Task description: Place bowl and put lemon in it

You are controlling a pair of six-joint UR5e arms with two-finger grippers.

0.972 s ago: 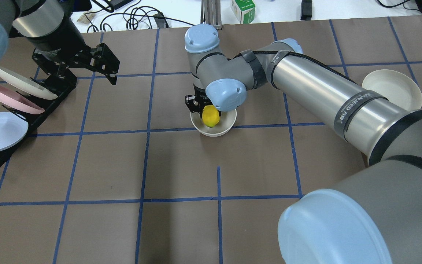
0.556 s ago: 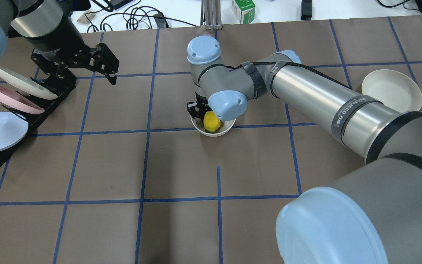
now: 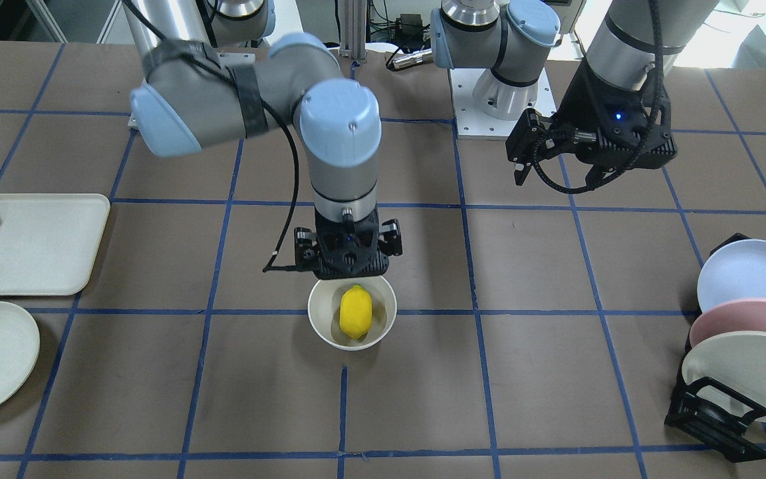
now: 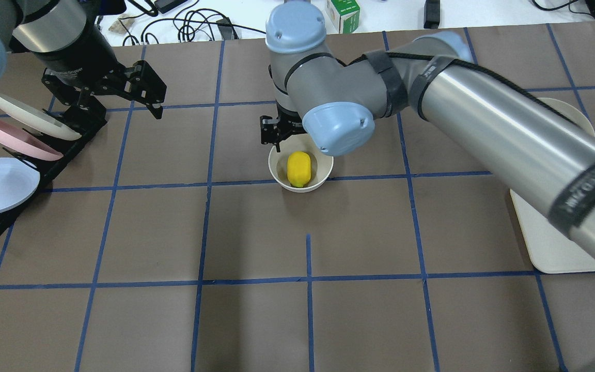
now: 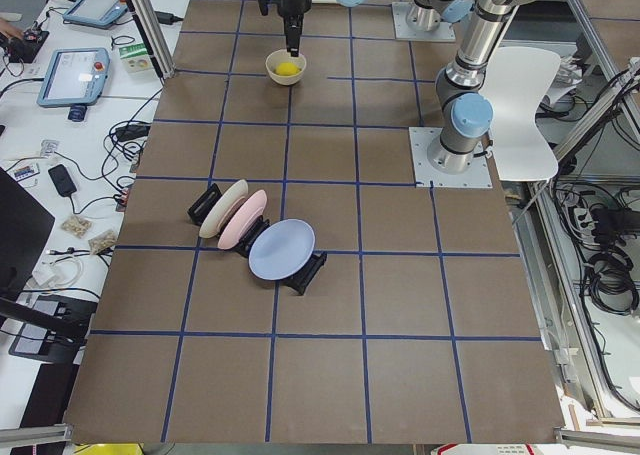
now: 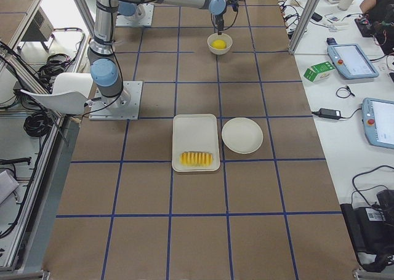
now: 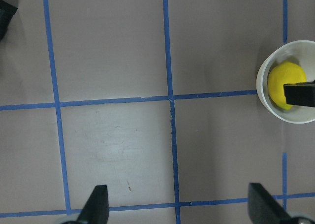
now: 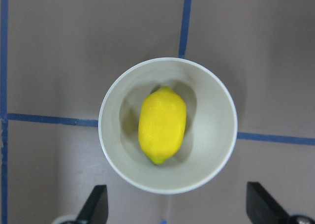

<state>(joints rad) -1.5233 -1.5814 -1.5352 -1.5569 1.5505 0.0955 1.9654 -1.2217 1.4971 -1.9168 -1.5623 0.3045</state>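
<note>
Black fingers [image 8: 97, 205] of the right gripper [image 8: 179, 207] are standing spread wide and gripping nothing, hanging well above the off-white bowl [image 8: 212, 152]. The yellow lemon [image 8: 162, 124] is lying inside that bowl, clear of the fingers, resting on its glossy bottom. The bowl is sitting on the brown table [image 4: 256, 232] beside a crossing of blue tape lines [image 4: 204, 184]. The left gripper [image 7: 177, 209] is hovering well apart, near the plate rack [image 4: 76, 138], its fingers also spread and holding nothing.

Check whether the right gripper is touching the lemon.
Apart. Right wrist view: lemon lies free in the bowl, right gripper open, fingers wide of it.
</note>
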